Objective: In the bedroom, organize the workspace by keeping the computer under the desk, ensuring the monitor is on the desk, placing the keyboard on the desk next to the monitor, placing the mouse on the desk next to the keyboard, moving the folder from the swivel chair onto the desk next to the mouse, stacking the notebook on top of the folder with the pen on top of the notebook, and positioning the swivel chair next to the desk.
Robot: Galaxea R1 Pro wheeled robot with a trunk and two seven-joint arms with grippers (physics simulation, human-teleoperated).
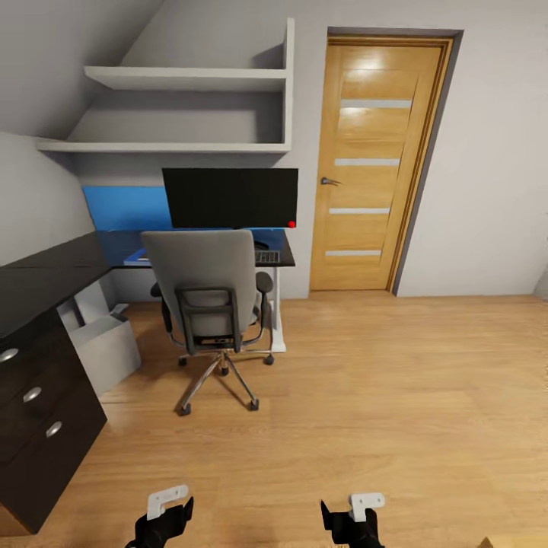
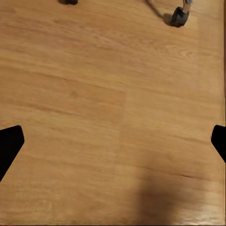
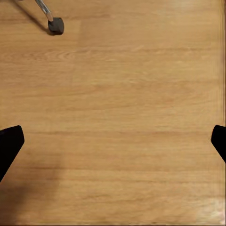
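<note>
Facing: desk (image 1: 46,278), both arms low
Done: monitor (image 1: 230,197), keyboard (image 1: 267,257) on desk; folder (image 1: 138,257) on desk; chair (image 1: 205,293) beside desk
Unclear: mouse, notebook, pen
Grippers: left (image 2: 113,141), right (image 3: 113,141) wide, empty

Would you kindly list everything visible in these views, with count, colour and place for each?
Monitor: one, black, on the desk against the wall.
Desk: one, black, L-shaped, along the left and back walls.
Drawer knobs: three, silver, on the desk's front.
Swivel chair: one, grey, pulled up facing the monitor.
Keyboard: one, dark, partly hidden behind the chair.
Folder: one, blue, on the desk left of the chair.
Computer: one, light grey, under the desk.
Shelves: two, white, above the monitor.
Door: one, wooden, right of the desk.
Floor: wooden.
Left gripper: open, low over the floor.
Right gripper: open, low over the floor.
</note>
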